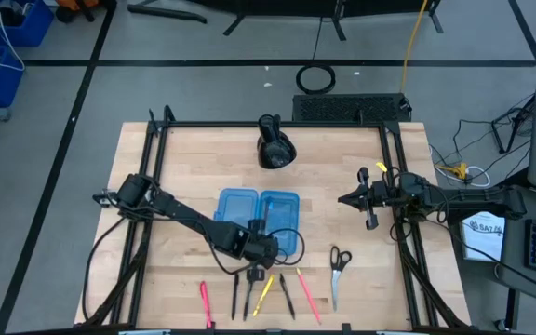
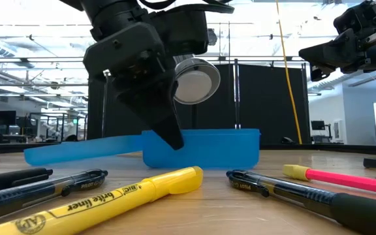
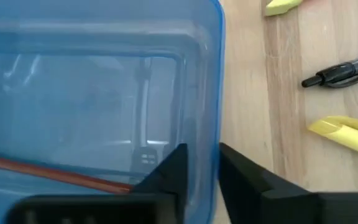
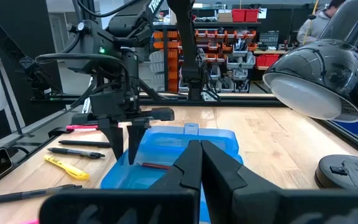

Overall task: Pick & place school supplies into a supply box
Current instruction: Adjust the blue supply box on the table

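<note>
The light wooden table (image 1: 352,223) carries the open blue supply box (image 1: 259,214) near its middle and a black lamp (image 1: 274,147) at the far edge. Along the near edge lie a pink pen (image 1: 205,302), black pens (image 1: 235,296), a yellow highlighter (image 1: 264,292) and another pink pen (image 1: 307,296), with scissors (image 1: 339,272) to their right.
</note>
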Controlling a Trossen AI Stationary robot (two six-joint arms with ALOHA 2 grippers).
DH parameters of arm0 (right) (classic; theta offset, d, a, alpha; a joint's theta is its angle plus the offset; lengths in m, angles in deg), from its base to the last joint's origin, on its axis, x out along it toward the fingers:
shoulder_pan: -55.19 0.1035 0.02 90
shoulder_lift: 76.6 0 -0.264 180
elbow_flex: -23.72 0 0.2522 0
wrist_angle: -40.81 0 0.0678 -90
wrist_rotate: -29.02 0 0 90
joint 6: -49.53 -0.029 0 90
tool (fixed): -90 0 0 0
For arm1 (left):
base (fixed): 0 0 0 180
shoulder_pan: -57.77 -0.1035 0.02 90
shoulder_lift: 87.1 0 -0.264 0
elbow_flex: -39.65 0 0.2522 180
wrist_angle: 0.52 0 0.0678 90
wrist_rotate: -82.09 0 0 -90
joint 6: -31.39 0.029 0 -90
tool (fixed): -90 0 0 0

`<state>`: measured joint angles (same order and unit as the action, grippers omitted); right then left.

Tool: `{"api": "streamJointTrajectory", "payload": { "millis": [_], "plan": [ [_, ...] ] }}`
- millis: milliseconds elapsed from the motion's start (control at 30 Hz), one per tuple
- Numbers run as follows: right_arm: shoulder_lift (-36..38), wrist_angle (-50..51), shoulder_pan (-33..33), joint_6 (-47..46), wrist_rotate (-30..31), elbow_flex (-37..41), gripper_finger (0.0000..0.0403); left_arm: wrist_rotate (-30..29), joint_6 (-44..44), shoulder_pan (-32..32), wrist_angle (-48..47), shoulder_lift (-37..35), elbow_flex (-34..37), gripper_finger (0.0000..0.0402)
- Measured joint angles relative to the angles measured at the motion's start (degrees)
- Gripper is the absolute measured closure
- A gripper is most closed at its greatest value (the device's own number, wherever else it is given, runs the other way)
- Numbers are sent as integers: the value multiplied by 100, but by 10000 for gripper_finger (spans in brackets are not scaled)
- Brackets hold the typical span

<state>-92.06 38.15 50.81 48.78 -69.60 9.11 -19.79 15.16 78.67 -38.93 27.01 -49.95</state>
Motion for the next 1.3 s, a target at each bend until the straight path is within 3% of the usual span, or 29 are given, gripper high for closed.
{"api": "streamJointTrajectory", "payload": {
  "millis": [167, 367, 1100, 1300],
  "plan": [
    [0, -1, -2, 12, 1, -2, 403, 2, -484, 23, 37, -2, 0, 390],
    [1, 0, -1, -1, -9, -2, 403, -14, -1293, 48, 71, 17, 0, 380],
    [2, 0, 0, -4, -17, -2, 403, -15, -989, 517, 82, 28, -2, 394],
    [2, 0, 0, -4, -20, -2, 403, 5, -1093, 549, 99, 33, -2, 373]
  ]
}}
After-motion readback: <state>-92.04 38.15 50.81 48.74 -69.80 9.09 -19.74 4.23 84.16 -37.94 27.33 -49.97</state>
